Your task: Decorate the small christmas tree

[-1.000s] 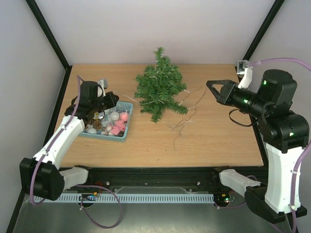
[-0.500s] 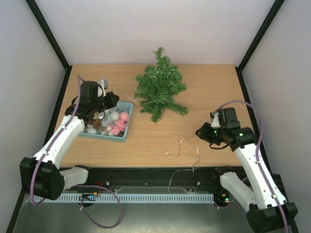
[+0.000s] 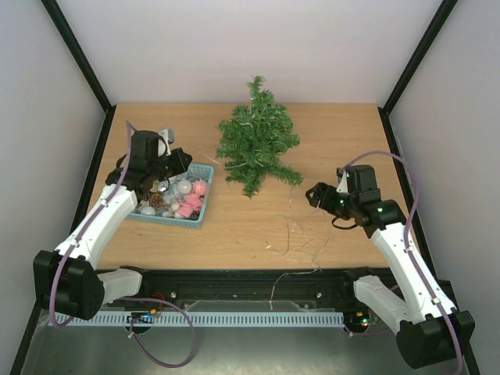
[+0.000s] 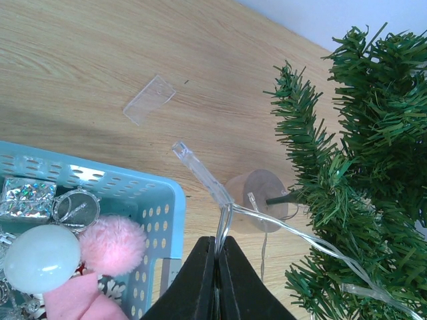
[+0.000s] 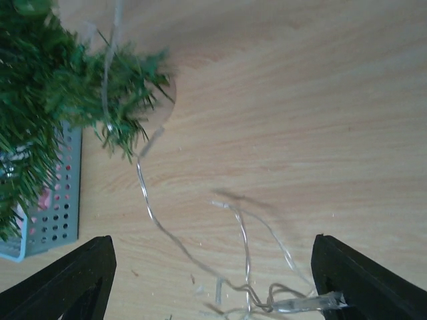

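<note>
Right jaws have opened wide, dropping clear wire light string on table, five o'clock of partly draped small green bristly christmas tree; left jaws pinch its end.

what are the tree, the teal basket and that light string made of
Tree: artificial, likely plastic needles; matte dark green, flat bristly strips.
Basket: moulded plastic, smooth teal; its walls carry regular rows of holes.
Light string: clear glossy plastic bulb tips on what looks like thin wire; the wood shows through them.
</note>
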`<act>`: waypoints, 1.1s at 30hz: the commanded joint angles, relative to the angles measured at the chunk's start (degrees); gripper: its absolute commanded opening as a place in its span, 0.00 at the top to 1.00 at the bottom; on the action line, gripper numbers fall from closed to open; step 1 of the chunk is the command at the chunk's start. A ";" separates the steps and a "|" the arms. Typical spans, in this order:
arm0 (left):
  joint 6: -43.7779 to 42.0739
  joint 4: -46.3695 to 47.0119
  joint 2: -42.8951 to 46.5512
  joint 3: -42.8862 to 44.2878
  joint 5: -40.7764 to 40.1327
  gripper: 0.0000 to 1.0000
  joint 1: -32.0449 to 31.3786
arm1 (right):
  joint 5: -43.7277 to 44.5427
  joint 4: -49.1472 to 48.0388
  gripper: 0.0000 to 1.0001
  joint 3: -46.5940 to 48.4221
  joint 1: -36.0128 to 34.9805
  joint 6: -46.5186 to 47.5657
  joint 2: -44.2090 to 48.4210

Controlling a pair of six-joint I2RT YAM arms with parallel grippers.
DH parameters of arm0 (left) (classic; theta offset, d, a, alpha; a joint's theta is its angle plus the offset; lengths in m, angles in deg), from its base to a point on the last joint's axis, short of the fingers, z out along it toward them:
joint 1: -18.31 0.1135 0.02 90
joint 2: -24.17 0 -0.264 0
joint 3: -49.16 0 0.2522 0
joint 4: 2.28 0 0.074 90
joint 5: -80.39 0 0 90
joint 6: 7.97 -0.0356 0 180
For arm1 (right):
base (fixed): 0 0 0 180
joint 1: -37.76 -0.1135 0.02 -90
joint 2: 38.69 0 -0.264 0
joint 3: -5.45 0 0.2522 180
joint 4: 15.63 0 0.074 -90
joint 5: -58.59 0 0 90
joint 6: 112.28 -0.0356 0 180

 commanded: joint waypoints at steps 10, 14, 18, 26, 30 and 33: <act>-0.08 0.93 -0.38 -0.41 -0.04 0.98 0.48 | 9.92 -0.94 0.01 4.54 -0.54 1.79 -5.07; -0.16 0.41 -0.34 0.18 -0.26 0.98 0.48 | -14.13 0.95 0.01 7.38 -0.60 1.21 -7.75; 0.00 0.59 -0.31 0.47 -0.24 0.98 0.48 | -19.13 5.94 0.02 5.67 -0.85 2.88 -5.57; 0.40 1.52 -0.43 -0.02 0.38 0.98 0.43 | -16.09 4.49 0.01 -13.76 -1.61 -0.82 2.13; 0.25 1.66 -0.51 -0.52 0.49 0.98 0.46 | -10.60 0.97 0.01 -12.49 -6.17 -4.22 -1.45; 0.56 1.96 -0.04 -0.96 0.46 0.98 0.43 | -7.21 -0.32 0.01 -10.94 -7.27 -3.99 -5.00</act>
